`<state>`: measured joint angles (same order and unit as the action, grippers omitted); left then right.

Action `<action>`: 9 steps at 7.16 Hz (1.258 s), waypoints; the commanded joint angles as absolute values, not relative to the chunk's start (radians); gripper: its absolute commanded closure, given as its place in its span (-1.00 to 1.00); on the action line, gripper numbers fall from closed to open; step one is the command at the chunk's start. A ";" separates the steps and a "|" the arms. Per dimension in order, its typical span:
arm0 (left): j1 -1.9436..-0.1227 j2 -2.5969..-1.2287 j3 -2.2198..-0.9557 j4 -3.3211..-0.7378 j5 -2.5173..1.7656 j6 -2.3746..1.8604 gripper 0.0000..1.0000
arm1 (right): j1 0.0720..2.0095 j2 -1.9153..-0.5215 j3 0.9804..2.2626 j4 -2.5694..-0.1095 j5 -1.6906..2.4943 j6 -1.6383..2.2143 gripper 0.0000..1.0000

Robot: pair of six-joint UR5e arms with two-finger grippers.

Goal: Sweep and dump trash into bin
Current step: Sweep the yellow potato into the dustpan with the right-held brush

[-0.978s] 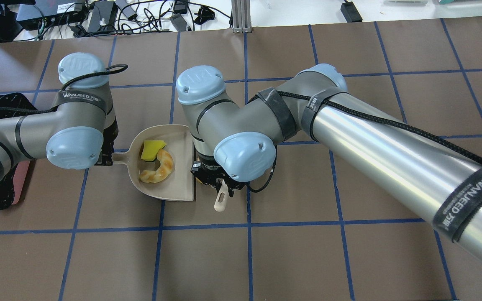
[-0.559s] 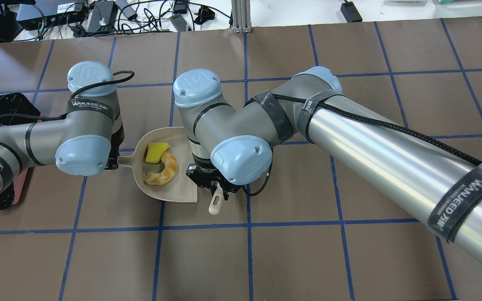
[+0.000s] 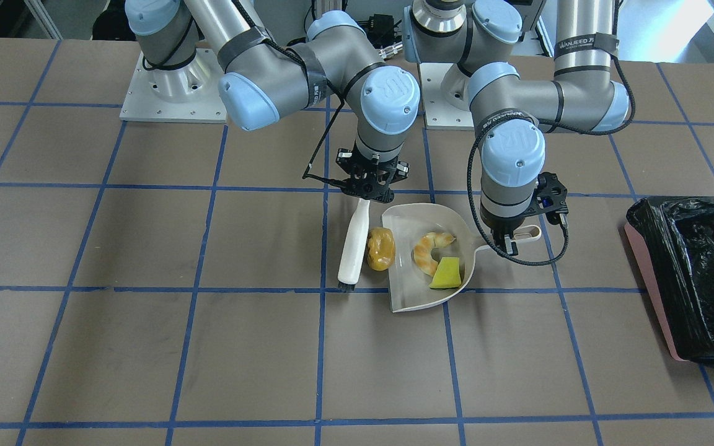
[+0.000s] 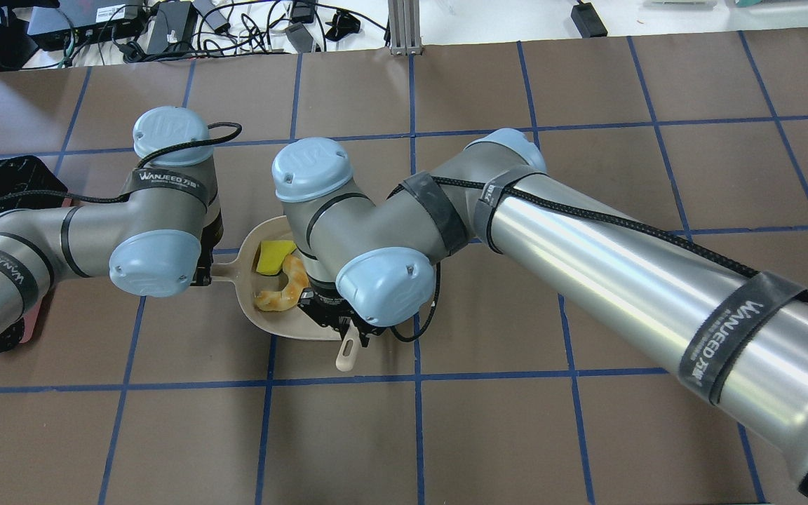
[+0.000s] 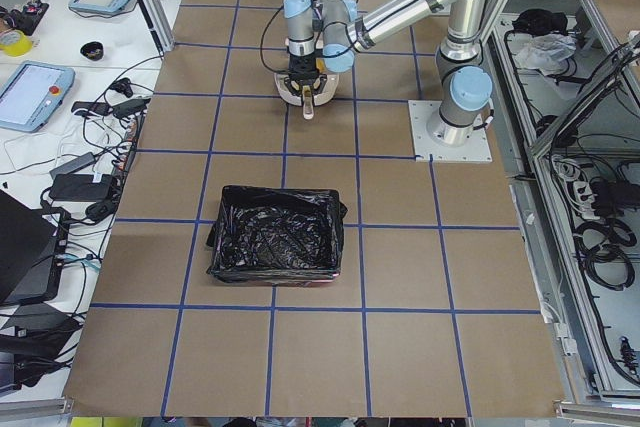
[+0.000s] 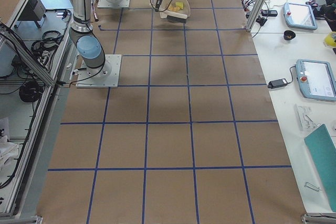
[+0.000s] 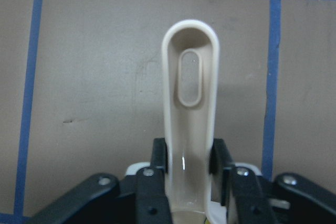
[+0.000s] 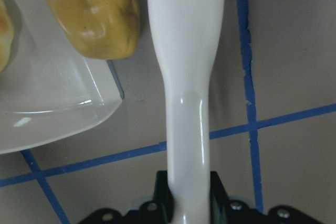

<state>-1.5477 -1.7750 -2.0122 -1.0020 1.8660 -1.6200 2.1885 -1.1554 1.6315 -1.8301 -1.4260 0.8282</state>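
Where the brown counter (image 3: 146,248) is marked with a blue tape grid, the following items are recorded.

Dustpan (image 3: 409,285): beige plastic, flat on the counter near the middle, its straight open lip turned toward the robot's right.

Left pincer (image 7: 190,156): clamped on the dustpan's looped handle, one finger on each side.

Brush (image 3: 354,244): white handle with a dark bristle end, held up at a steep slant, bristles down, alongside the dustpan's open lip.

Right pincer (image 8: 188,187): closed around the narrow part of the brush handle.

Trash, item one: curved tan bread piece (image 3: 425,251), inside the dustpan.

Trash, item two: flat yellow wedge (image 3: 446,273), inside the dustpan, touching one end of the bread piece.

Trash, item three: glossy orange-yellow lump (image 3: 380,248), at the open lip between brush and dustpan, partly over the lip and just beside the brush handle.

Bin (image 3: 657,260): pink, lined with a crinkly black bag, standing at the counter's end on the robot's left, well apart from the dustpan.
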 commanded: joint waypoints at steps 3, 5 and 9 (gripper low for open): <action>-1.598 -1.778 -2.003 -0.974 1.832 -1.625 1.00 | 2.256 -1.098 1.586 -1.947 -1.366 0.911 0.78; -1.597 -1.784 -1.984 -0.956 1.745 -1.574 1.00 | 2.256 -1.103 1.571 -1.936 -1.367 0.908 0.78; -1.585 -1.845 -1.945 -0.960 1.614 -1.456 1.00 | 2.237 -1.179 1.597 -1.748 -1.479 0.779 0.77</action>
